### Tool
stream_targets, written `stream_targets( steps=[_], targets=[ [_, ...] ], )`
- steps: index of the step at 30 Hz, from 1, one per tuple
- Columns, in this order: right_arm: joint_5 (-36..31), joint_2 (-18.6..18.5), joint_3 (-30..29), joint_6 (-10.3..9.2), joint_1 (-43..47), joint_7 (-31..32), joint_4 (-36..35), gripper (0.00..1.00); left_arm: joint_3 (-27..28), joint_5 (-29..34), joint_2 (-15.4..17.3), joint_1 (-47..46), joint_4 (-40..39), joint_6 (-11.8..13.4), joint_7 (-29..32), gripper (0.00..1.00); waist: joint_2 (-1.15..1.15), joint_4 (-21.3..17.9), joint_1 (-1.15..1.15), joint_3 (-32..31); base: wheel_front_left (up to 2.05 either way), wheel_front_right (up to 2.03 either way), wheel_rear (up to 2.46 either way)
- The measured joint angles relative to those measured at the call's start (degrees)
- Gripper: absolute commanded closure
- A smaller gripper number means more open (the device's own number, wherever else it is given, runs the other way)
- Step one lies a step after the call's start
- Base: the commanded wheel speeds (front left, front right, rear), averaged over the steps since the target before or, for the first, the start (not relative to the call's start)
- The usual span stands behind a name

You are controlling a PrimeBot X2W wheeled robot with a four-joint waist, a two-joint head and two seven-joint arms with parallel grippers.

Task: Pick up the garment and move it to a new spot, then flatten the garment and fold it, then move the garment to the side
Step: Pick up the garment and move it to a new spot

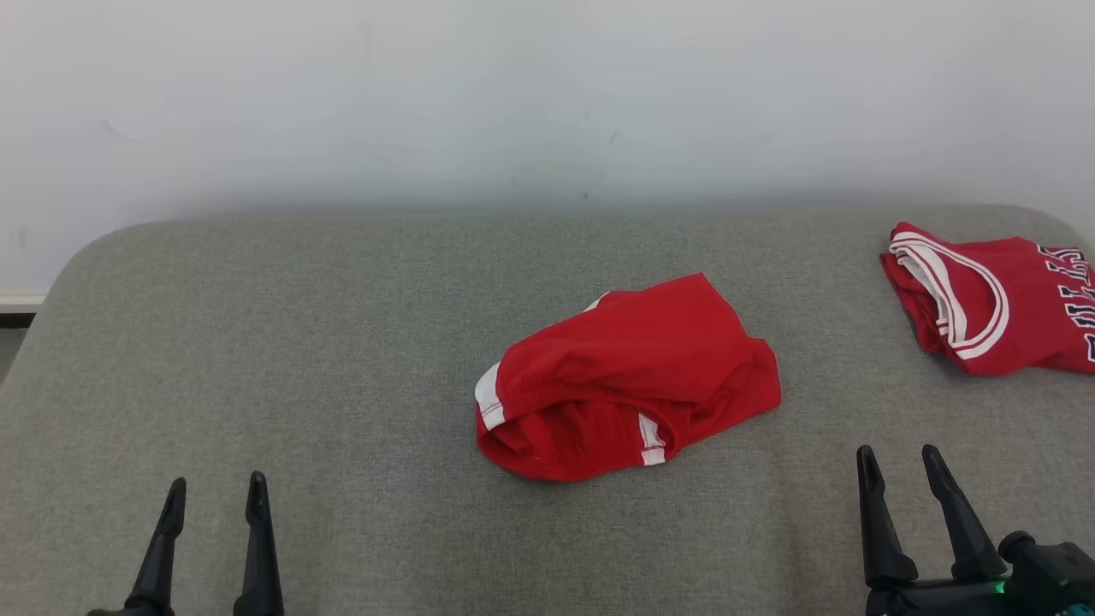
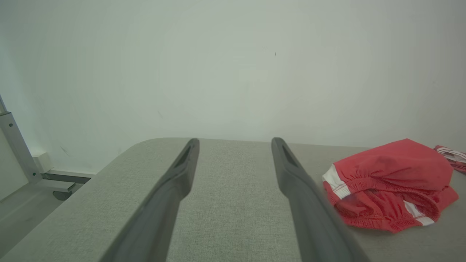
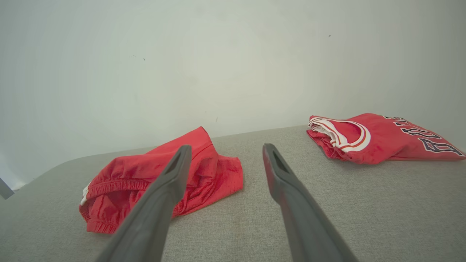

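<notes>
We have left gripper [image 1: 216,483] and right gripper [image 1: 898,453] wide open, empty; crumpled red shorts [image 1: 629,376] ahead-left of right gripper.

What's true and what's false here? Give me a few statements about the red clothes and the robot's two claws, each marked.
1. The red shorts lie crumpled near the middle of the grey surface. True.
2. The left gripper is clamped on the shorts. False: it is open, empty and well apart from them.
3. A red jersey with lettering lies off to the robot's right. True.
4. The jersey overlaps the shorts. False: bare grey fabric separates them.
5. The right gripper is shut. False: its fingers stand apart, holding nothing.
</notes>
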Motion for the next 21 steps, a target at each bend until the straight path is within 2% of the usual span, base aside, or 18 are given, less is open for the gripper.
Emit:
stream_targets(
  steps=[7,21],
  targets=[
    [0.7,0.0,0.7,0.0,0.8,-0.7,0.7,0.0,2.0,2.4,-3.4,0.4,1.5,-3.0,0.0,0.0,0.0,-0.5,0.0,-0.4,0.0,0.0,0.0],
    [1.0,0.0,1.1,0.0,0.8,-1.3,1.1,0.0,5.6,7.1,-6.8,0.6,2.8,-6.8,0.0,0.0,0.0,-0.5,0.0,0.0,0.0,0.0,0.0]
  ],
)
